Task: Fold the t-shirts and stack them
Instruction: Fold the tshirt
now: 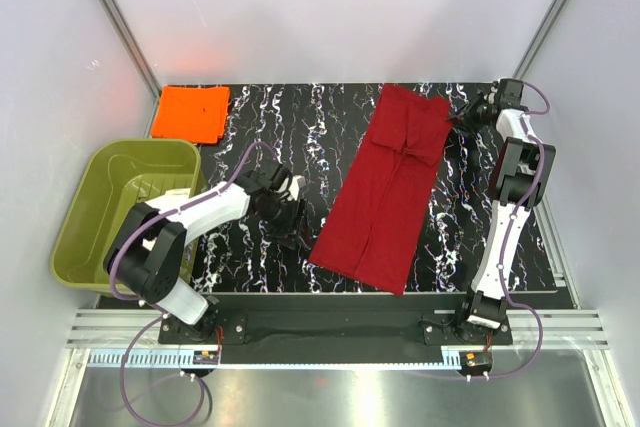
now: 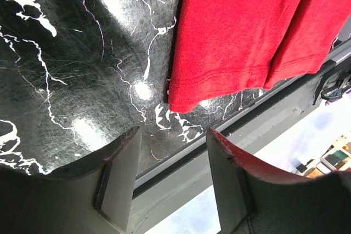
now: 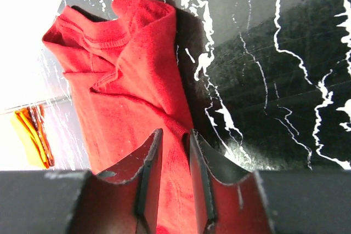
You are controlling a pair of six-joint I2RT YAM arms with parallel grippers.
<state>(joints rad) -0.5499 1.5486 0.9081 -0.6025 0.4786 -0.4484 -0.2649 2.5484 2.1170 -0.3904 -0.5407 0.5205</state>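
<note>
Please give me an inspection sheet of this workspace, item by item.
Surface: black marbled table, no spill seen.
Job's things: red t-shirt folded lengthwise, lying diagonally; orange t-shirt folded, far left corner.
Clutter: olive tub at left edge.
Grippers: left gripper open, empty, near red hem; right gripper nearly closed over red cloth, grip unclear.
Cables: purple cables along both arms, loops at near edge.
Surroundings: white walls, metal frame rails.
</note>
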